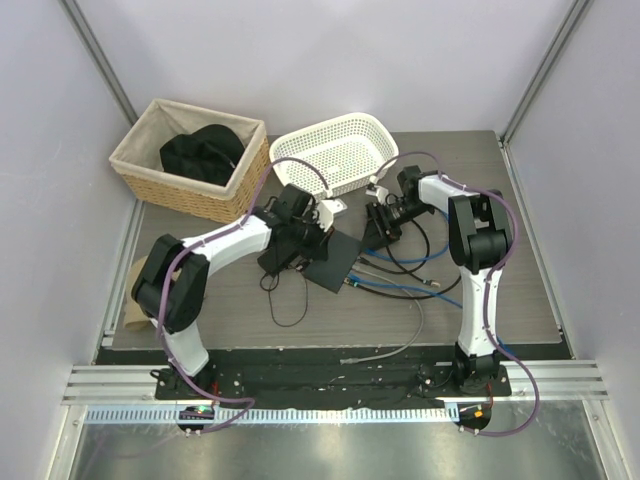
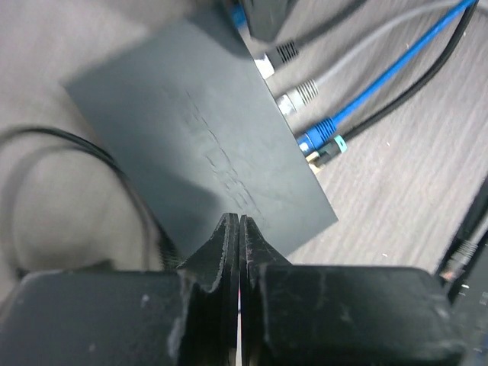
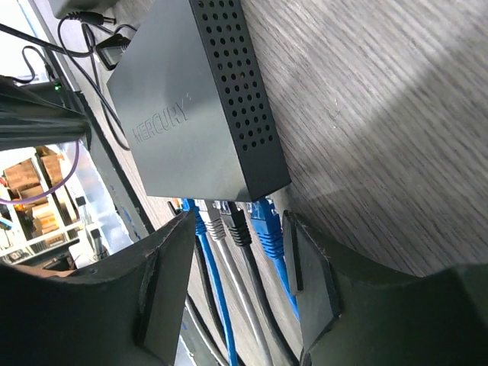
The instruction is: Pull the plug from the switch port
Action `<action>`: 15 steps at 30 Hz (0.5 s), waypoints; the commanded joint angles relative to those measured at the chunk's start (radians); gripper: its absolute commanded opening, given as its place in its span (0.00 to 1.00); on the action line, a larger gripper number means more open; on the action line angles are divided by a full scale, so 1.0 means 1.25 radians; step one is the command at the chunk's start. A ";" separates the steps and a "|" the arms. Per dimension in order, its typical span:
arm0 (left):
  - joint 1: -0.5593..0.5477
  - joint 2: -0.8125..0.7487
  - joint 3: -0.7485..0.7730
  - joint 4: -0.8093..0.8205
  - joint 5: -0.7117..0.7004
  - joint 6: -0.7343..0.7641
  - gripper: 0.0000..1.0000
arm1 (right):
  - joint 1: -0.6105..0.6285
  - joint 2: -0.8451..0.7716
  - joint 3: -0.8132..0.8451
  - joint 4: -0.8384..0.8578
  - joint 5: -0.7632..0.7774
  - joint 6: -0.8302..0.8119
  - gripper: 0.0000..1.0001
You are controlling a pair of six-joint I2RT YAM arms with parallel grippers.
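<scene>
While left fingers point(image 2: 232, 252) meet over switch point(image 2: 191, 130) | right fingers point(image 3: 309, 267) flank plugs point(image 3: 240, 221)

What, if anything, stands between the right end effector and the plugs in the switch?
Nothing visible. The open right end effector straddles the row of plugs at the edge of the switch; only their own cables run between its fingers.
</scene>
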 commanded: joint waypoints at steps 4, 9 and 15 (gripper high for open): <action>-0.006 0.036 -0.016 -0.014 0.009 -0.047 0.00 | -0.001 -0.009 -0.051 0.018 0.048 0.000 0.58; -0.020 0.062 -0.038 -0.005 -0.062 -0.013 0.00 | -0.011 0.009 -0.059 0.030 0.054 0.005 0.57; -0.027 0.079 -0.048 0.005 -0.086 -0.018 0.00 | -0.015 0.017 -0.079 0.073 0.087 0.026 0.51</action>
